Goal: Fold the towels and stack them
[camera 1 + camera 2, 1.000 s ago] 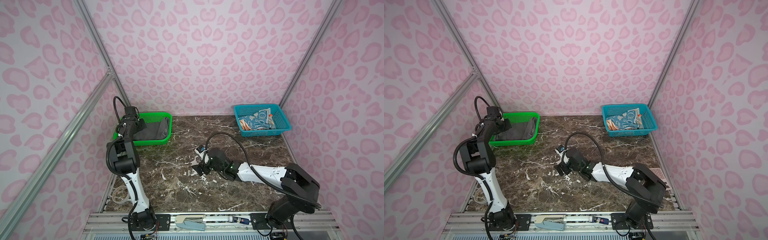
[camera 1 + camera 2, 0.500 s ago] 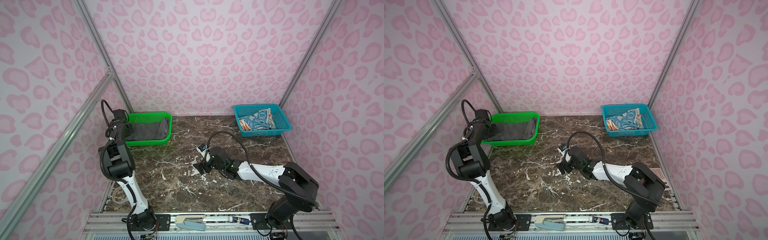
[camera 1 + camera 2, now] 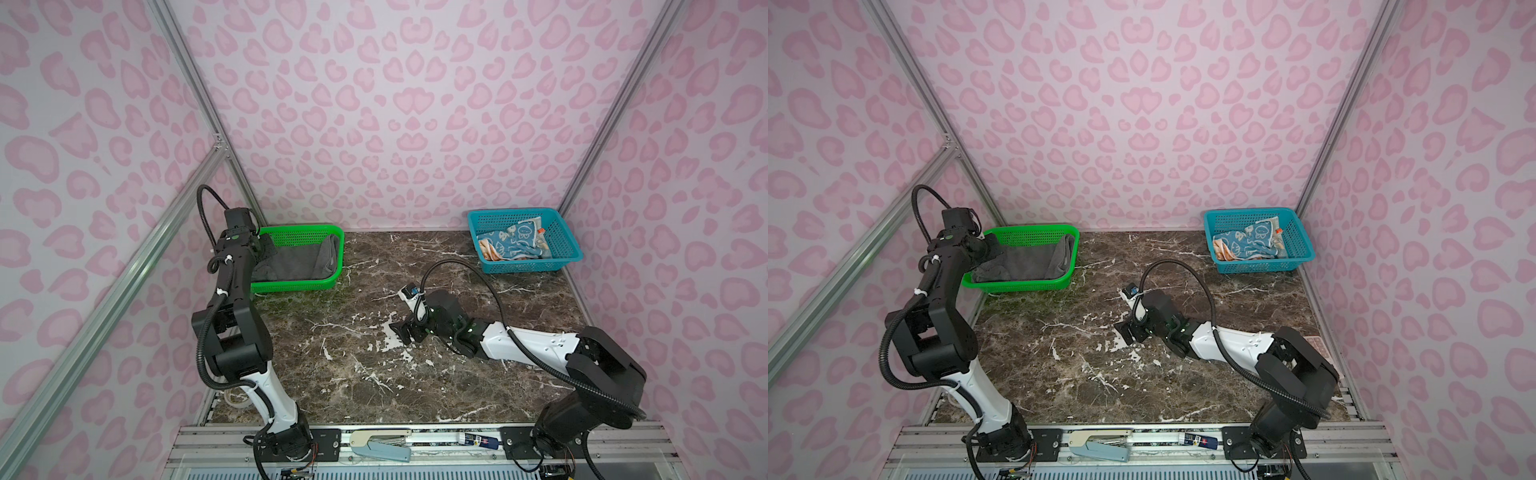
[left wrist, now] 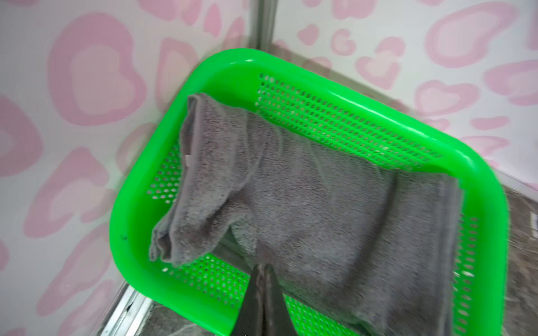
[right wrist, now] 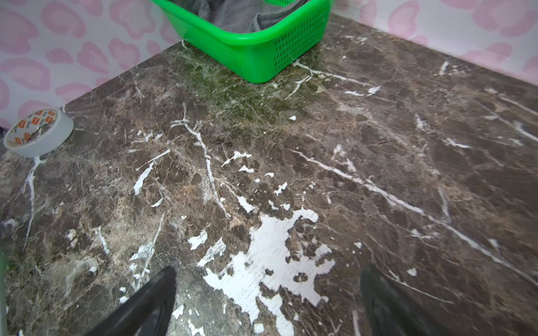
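Left gripper (image 4: 263, 268) shifted, shut above towel (image 4: 320, 203).

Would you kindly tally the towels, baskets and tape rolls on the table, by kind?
Towels: 3 (grey towel, blue towel, orange towel)
Baskets: 2 (green basket, teal basket)
Tape rolls: 1 (tape roll)
Total: 6

Marble table (image 3: 332, 374) carries green basket (image 3: 299, 286), teal basket (image 3: 528, 266), tape roll (image 5: 56, 136).
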`<action>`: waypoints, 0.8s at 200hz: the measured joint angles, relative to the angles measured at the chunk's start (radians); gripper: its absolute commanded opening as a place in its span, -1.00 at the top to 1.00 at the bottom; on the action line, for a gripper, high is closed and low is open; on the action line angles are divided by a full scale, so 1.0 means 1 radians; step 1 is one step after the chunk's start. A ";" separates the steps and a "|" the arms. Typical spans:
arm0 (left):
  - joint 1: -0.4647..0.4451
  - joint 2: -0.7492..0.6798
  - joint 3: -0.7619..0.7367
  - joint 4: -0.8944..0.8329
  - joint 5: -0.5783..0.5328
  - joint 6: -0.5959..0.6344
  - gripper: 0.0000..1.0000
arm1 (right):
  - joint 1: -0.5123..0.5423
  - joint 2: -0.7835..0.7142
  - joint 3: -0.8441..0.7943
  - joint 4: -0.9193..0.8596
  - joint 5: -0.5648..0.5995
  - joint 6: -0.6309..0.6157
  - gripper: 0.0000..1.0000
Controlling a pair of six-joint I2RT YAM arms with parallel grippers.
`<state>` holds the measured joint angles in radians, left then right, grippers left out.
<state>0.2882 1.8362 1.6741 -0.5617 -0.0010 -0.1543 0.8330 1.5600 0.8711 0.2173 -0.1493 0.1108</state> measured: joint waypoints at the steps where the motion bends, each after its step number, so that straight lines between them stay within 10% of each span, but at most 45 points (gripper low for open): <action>1: -0.003 -0.005 -0.003 0.001 0.003 0.000 0.72 | -0.001 -0.002 0.000 0.000 0.000 0.001 -0.97; 94: -0.136 -0.366 -0.343 0.157 0.225 -0.006 -0.08 | -0.212 -0.150 0.183 -0.327 0.167 -0.016 -0.94; 160: -0.348 -0.539 -0.623 0.278 0.278 -0.082 -0.55 | -0.547 -0.075 0.338 -0.463 0.286 0.006 -0.81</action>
<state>-0.0597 1.2972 1.0512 -0.2840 0.2768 -0.2367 0.2859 1.4853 1.2087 -0.2459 0.1364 0.1165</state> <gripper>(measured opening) 0.756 0.927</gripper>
